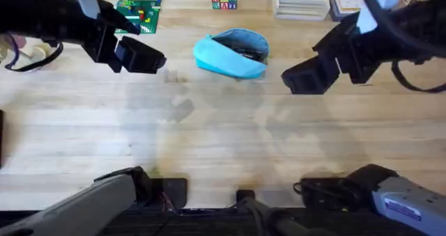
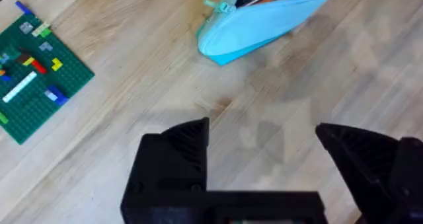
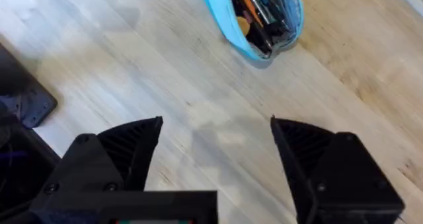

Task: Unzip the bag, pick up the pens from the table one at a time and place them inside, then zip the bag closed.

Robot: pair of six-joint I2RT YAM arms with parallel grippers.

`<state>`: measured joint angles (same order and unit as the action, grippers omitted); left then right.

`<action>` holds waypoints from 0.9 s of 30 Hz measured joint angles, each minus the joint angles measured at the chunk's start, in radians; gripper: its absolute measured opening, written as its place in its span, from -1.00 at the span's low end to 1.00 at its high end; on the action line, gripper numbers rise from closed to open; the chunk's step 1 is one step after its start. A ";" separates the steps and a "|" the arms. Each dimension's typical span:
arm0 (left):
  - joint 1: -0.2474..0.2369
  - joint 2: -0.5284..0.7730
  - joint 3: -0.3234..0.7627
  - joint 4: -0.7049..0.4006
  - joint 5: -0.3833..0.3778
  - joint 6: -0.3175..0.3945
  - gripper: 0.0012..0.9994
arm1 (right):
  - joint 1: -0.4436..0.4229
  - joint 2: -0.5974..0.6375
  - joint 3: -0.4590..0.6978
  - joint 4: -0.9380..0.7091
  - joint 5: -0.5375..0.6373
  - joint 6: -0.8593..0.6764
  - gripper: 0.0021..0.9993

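Pale plank table (image 1: pixel 223 138) carries the light blue bag (image 1: pixel 230 55) toward twelve o'clock, unzipped and gaping, with the orange and black pens (image 3: pixel 254 12) lying inside it. At the bag's nine o'clock the left gripper (image 2: pixel 264 145) hovers with fingers spread wide and empty. At its three o'clock the right gripper (image 3: pixel 215 141) hangs likewise, wide apart, holding nothing.

1. Left claw (image 2: pixel 261 154): matte black, blocky fingers with ribbed inner faces.
2. Right claw (image 3: pixel 215 151): black, wedge-shaped fingers, small screws on the housing.
3. Arm bases: grey-white shells, black joints, dark cables, blue label on the right.
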<state>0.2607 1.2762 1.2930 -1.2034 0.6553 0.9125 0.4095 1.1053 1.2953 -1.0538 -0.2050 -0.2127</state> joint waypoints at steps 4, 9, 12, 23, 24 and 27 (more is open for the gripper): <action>0.005 0.027 0.000 0.008 0.008 0.058 0.99 | 0.000 0.000 0.000 0.000 0.000 0.000 1.00; 0.036 0.050 0.000 0.035 0.011 0.089 0.99 | 0.000 0.000 0.000 0.000 0.000 0.000 1.00; 0.051 0.053 0.000 0.041 0.011 0.102 0.99 | 0.000 0.000 0.000 0.000 0.000 0.000 1.00; 0.051 0.053 0.000 0.041 0.011 0.105 0.99 | 0.000 0.000 0.000 0.000 0.000 0.000 1.00; 0.051 0.053 0.000 0.041 0.011 0.106 0.99 | 0.000 0.000 0.000 0.000 0.000 0.000 1.00; 0.051 0.053 0.000 0.041 0.011 0.106 0.99 | 0.000 0.000 0.000 0.000 0.000 0.000 1.00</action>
<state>0.3122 1.3296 1.2930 -1.1625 0.6666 1.0183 0.4095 1.1053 1.2953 -1.0538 -0.2050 -0.2127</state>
